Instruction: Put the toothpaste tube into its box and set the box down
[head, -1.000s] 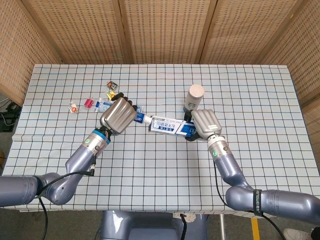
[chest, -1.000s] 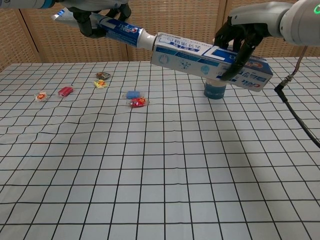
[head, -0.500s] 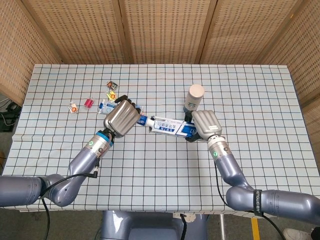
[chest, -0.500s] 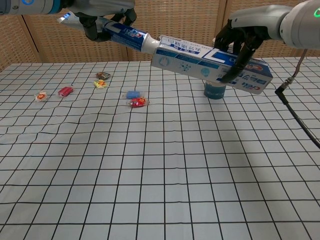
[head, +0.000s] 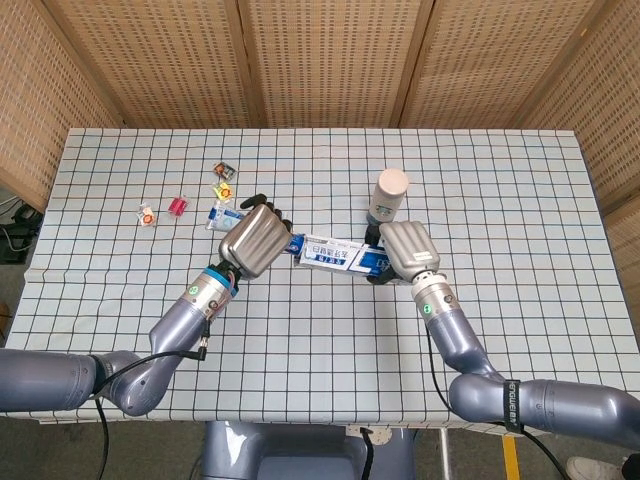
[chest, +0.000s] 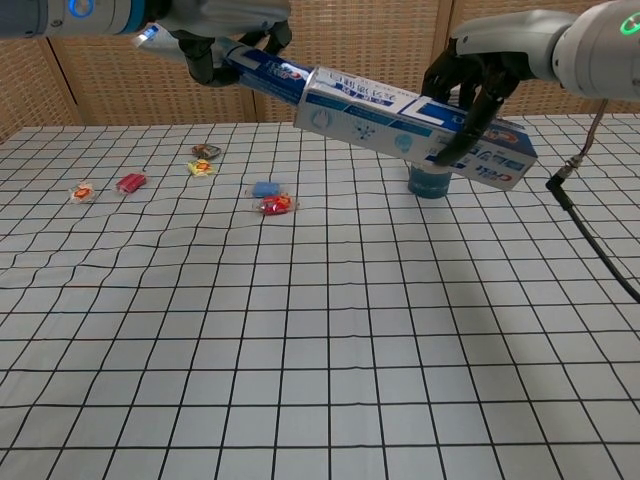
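Observation:
The white and blue toothpaste box (chest: 400, 125) (head: 335, 255) is held in the air, tilted, by my right hand (chest: 470, 80) (head: 405, 250), which grips its right half. The blue toothpaste tube (chest: 265, 68) (head: 293, 243) sticks out of the box's open left end, its front part inside. My left hand (chest: 215, 30) (head: 255, 237) grips the tube's rear part, close to the box mouth. The tube's flat crimped tail (chest: 147, 36) shows past the left hand in the chest view.
A white-capped bottle (head: 388, 195) (chest: 430, 182) stands on the checked tablecloth (chest: 320, 330) just behind the box. Several small wrapped candies (head: 222, 190) (chest: 272, 203) lie scattered at the far left. A wicker screen (head: 320, 60) closes the back.
My left hand has moved right toward the box, pushing the tube further into it. Less of the tube shows outside. The right hand and box have shifted slightly left.

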